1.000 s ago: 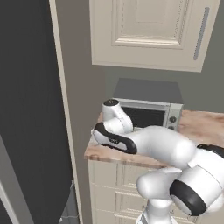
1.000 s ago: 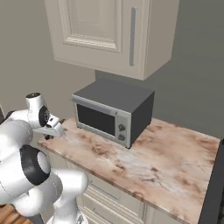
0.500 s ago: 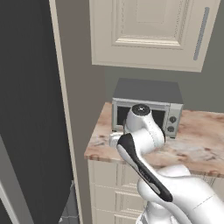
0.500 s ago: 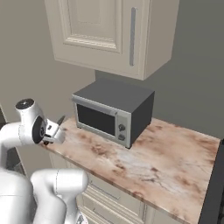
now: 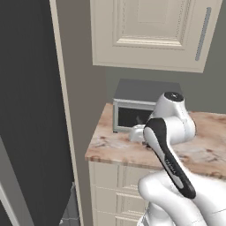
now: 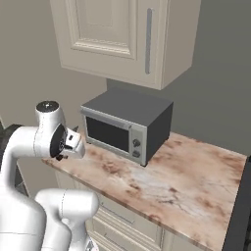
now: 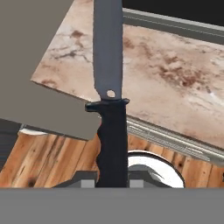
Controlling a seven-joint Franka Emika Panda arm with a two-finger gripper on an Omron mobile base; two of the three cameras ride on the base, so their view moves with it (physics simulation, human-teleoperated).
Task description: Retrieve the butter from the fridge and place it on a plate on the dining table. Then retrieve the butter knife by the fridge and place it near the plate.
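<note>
In the hand view my gripper point(image 7: 112, 178) is shut on the black handle of the butter knife point(image 7: 109, 65). Its grey blade points away from the hand, over the front edge of the marbled counter point(image 7: 175, 74). The base views place my hand point(image 5: 137, 132) point(image 6: 73, 145) above the counter's left front corner, in front of the microwave. The fridge point(image 5: 26, 110) is the dark mass at the left. The butter, the plate and the dining table are out of view.
A grey microwave point(image 5: 132, 112) point(image 6: 127, 125) stands on the counter point(image 6: 186, 181) under a cream wall cabinet point(image 5: 150, 31). A tall pale panel point(image 5: 77, 88) separates fridge and counter. Cream drawers point(image 5: 110, 181) sit below. Wooden floor point(image 7: 57, 162) lies under the hand.
The arm has swung up from a low, folded pose to an upright elbow. The hand has moved right, from the counter's left end to in front of the microwave. The grip stays shut.
</note>
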